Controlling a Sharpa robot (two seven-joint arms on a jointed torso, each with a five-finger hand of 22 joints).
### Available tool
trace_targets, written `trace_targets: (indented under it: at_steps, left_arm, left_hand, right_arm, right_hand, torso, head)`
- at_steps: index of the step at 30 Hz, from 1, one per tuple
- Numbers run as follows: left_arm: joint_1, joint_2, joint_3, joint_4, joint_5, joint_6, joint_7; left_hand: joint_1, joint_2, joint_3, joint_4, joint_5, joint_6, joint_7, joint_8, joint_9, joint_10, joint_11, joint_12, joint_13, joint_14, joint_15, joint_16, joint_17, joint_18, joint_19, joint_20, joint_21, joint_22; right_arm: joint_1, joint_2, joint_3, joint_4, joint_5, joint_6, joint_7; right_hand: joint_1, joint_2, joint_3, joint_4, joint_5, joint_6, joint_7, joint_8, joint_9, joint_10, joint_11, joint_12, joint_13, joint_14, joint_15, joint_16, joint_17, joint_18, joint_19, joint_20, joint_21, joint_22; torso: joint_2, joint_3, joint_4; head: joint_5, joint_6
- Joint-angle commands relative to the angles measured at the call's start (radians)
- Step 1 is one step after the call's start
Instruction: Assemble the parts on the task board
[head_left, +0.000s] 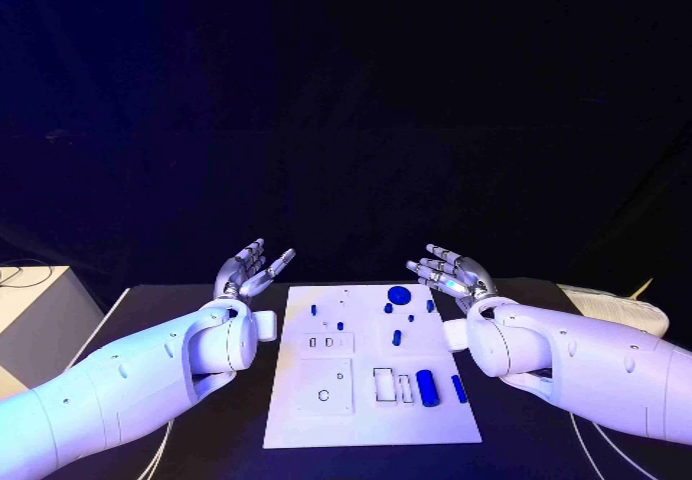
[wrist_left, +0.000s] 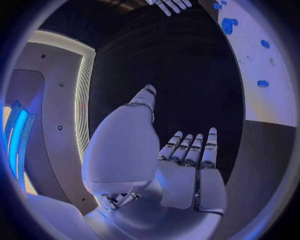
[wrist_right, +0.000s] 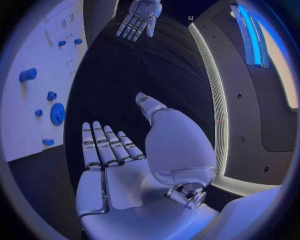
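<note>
The white task board (head_left: 361, 410) lies in the middle of the black table. Small blue parts sit on it: a round disc (head_left: 400, 295) near the far edge, a cylinder (head_left: 426, 382) and a slim bar (head_left: 459, 388) near the front right. My left hand (head_left: 248, 272) hovers raised beside the board's far left corner, fingers spread, holding nothing. My right hand (head_left: 450, 272) hovers by the far right corner, also spread and empty. The left wrist view shows my left hand (wrist_left: 187, 170) with flat fingers, the board (wrist_left: 262, 65) beyond. The right wrist view shows my right hand (wrist_right: 109, 160), the disc (wrist_right: 57, 114) and the left hand (wrist_right: 139, 17).
A pale box (head_left: 36, 305) stands off the table's left side. A white object (head_left: 620, 305) lies at the table's right edge. Bare black table (head_left: 216, 440) runs along both sides of the board.
</note>
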Motion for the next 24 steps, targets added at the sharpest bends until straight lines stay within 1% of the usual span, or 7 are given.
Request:
trace_targets:
  at_steps: [1,5,7,8,9,14,24]
  left_arm:
    - [-0.004,0.011,0.009,-0.024,-0.036,0.118,-0.020]
    - [-0.006,0.014,0.013,-0.034,-0.038,0.126,-0.022]
    - [-0.006,0.014,0.013,-0.034,-0.038,0.126,-0.022]
    - [-0.005,-0.045,0.018,0.028,-0.052,0.168,-0.021]
    - [-0.005,-0.054,0.021,0.040,-0.059,0.171,-0.022]
    - [-0.004,-0.087,0.035,0.085,-0.086,0.179,-0.030]
    - [-0.003,-0.154,0.076,0.209,-0.115,0.189,-0.060]
  left_hand:
    - [0.066,0.006,0.012,0.014,0.010,0.035,0.091,0.012,0.006,0.033,0.013,0.009,0.005,0.036,0.008,0.011,0.007,0.029,0.019,0.013,0.008,0.003]
    - [0.071,0.056,0.056,0.010,0.002,0.130,0.117,0.034,0.020,0.161,0.046,0.024,0.014,0.159,0.021,0.036,0.024,0.039,0.089,0.024,0.024,0.013]
    - [0.074,0.082,0.083,0.007,-0.003,0.239,0.116,0.061,0.035,0.307,0.060,0.037,0.023,0.366,0.024,0.085,0.052,0.036,0.313,0.024,0.080,0.039]
    - [0.075,0.084,0.085,0.007,-0.003,0.248,0.116,0.063,0.037,0.320,0.060,0.038,0.024,0.384,0.023,0.089,0.055,0.038,0.326,0.024,0.084,0.040]
    - [0.080,0.094,0.101,0.003,-0.005,0.339,0.111,0.086,0.050,0.488,0.065,0.063,0.035,0.530,0.012,0.126,0.078,0.055,0.404,0.022,0.115,0.049]
    - [0.087,0.093,0.141,-0.003,-0.008,0.552,0.103,0.140,0.081,0.708,0.016,0.095,0.042,0.706,-0.046,0.210,0.140,0.083,0.572,-0.009,0.197,0.070]
    - [0.088,0.050,0.251,-0.006,-0.010,0.657,0.066,0.185,0.102,0.889,-0.036,0.087,0.047,0.857,-0.111,0.322,0.285,0.080,0.707,-0.081,0.306,0.112]
  right_arm:
    - [0.011,0.009,-0.009,-0.026,-0.081,0.175,-0.090]
    - [0.021,0.015,-0.020,-0.048,-0.096,0.211,-0.111]
    - [0.022,0.016,-0.021,-0.051,-0.098,0.216,-0.114]
    - [0.050,0.028,-0.021,-0.130,-0.474,0.169,-0.051]
    - [0.055,0.030,-0.021,-0.139,-0.517,0.167,-0.048]
    - [0.073,0.033,-0.020,-0.161,-0.669,0.160,-0.053]
    - [0.122,0.032,-0.017,-0.162,-1.007,0.138,-0.142]
  right_hand:
    - [0.097,-0.001,0.025,-0.025,0.007,0.118,0.150,0.027,0.016,0.129,0.000,0.014,0.009,0.173,-0.006,0.031,0.020,0.039,0.119,0.009,0.018,0.012]
    - [0.120,-0.004,0.038,-0.049,-0.008,0.289,0.135,0.065,0.039,0.349,-0.022,0.031,0.021,0.359,-0.036,0.068,0.039,0.071,0.329,0.008,0.043,0.025]
    - [0.131,-0.008,0.051,-0.061,-0.018,0.409,0.121,0.092,0.055,0.467,-0.040,0.041,0.024,0.416,-0.055,0.081,0.043,0.088,0.396,0.006,0.048,0.025]
    - [0.133,-0.010,0.054,-0.063,-0.019,0.432,0.117,0.097,0.058,0.478,-0.043,0.040,0.024,0.427,-0.059,0.083,0.044,0.090,0.408,0.005,0.049,0.025]
    - [0.136,-0.014,0.064,-0.066,-0.020,0.492,0.108,0.110,0.065,0.510,-0.053,0.040,0.024,0.456,-0.068,0.090,0.046,0.092,0.439,-0.001,0.053,0.026]
    - [0.136,-0.039,0.132,-0.066,-0.019,0.585,0.085,0.122,0.070,0.610,-0.081,0.030,0.022,0.561,-0.105,0.111,0.055,0.092,0.553,-0.039,0.069,0.026]
    - [0.136,-0.077,0.179,-0.068,-0.007,0.688,0.050,0.140,0.084,0.763,-0.133,0.031,0.027,0.768,-0.184,0.185,0.127,0.090,0.785,-0.135,0.173,0.063]
  torso:
    - [0.000,0.0001,0.0000]
    - [0.000,0.0001,0.0000]
    - [0.000,0.0001,0.0000]
    - [0.026,-0.0004,0.0096]
    - [0.031,0.0002,0.0102]
    - [0.051,0.0034,0.0145]
    - [0.099,0.0069,0.0333]
  head:
    - [0.000,0.000]
    - [0.000,0.000]
    - [0.000,0.000]
    - [-0.021,-0.017]
    - [-0.024,-0.016]
    - [-0.030,-0.011]
    - [-0.054,0.002]
